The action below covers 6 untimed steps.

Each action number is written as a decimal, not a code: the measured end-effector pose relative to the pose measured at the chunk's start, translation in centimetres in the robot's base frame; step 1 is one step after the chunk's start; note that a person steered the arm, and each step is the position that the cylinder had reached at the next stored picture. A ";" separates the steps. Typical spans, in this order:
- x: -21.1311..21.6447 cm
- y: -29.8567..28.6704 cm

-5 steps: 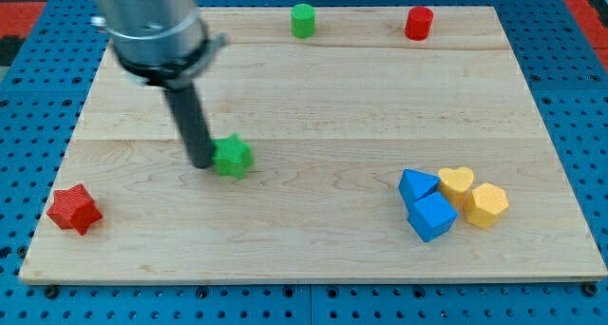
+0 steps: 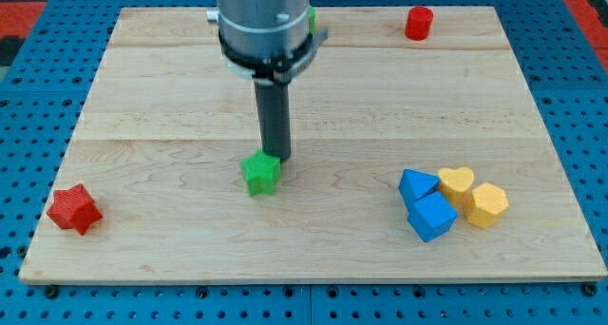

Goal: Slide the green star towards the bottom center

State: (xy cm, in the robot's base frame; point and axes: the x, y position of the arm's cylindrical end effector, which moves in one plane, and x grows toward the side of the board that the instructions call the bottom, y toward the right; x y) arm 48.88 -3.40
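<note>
The green star (image 2: 260,172) lies on the wooden board (image 2: 142,97), a little left of centre and below the middle. My tip (image 2: 276,160) touches the star's upper right edge, just above and to its right. The rod rises from there to the arm's grey body at the view's top.
A red star (image 2: 74,209) sits near the board's bottom left corner. Two blue blocks (image 2: 425,204), a yellow heart (image 2: 457,182) and a yellow hexagon (image 2: 488,205) cluster at the lower right. A red cylinder (image 2: 418,23) stands at the top right. A green cylinder (image 2: 311,19) is mostly hidden behind the arm.
The arm swung from the star's left side to its upper right. The green star has shifted right and slightly down the board.
</note>
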 end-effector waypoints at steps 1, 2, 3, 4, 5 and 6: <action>0.9 -0.5; -2.5 -2.3; 1.9 -5.2; 4.1 -4.8; 4.1 -4.1; 3.8 -7.0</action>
